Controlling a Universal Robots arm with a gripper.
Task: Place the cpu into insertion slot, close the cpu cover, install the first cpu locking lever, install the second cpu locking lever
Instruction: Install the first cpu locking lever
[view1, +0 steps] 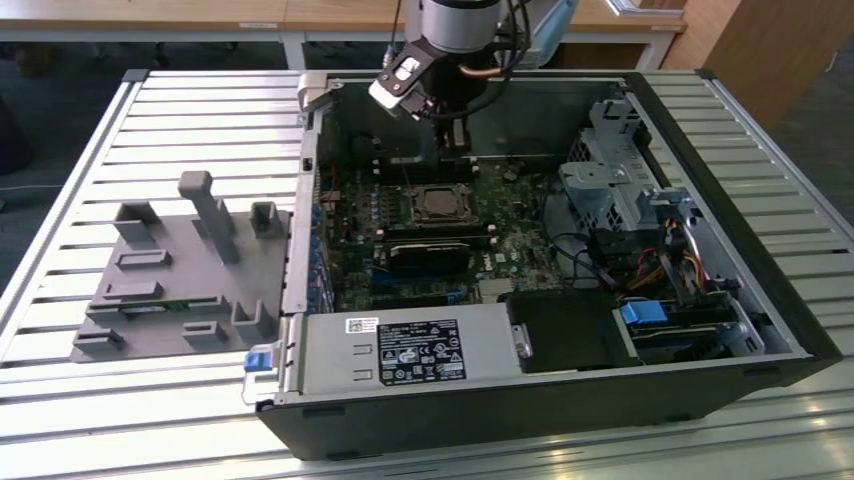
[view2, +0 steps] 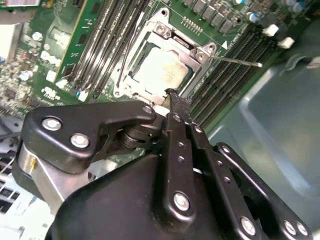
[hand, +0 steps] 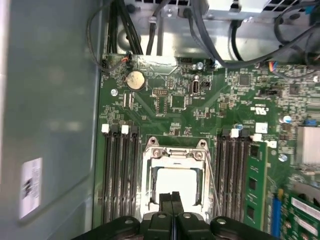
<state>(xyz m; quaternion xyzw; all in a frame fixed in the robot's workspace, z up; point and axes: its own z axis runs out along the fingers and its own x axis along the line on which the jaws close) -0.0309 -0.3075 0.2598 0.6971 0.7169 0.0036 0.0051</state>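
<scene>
Position: gripper (hand: 172, 195) low over the socket on the motherboard (hand: 165, 100), inside the open computer case (view1: 534, 420); fingers pressed together, nothing seen between them, tips over one edge of the socket. In the socket the cpu (hand: 175, 182) lies flat, its pale metal top showing through the window of the cpu cover (hand: 148, 175), which looks lowered around it. One thin wire locking lever (view2: 235, 61) stands out free over the memory slots (view2: 227, 80). Judgement: cpu light, stiff, smooth, fragile underneath, so grip it by the edges. The cover is thin springy sheet; push on the frame. The lever is springy wire; press near its free end.
</scene>
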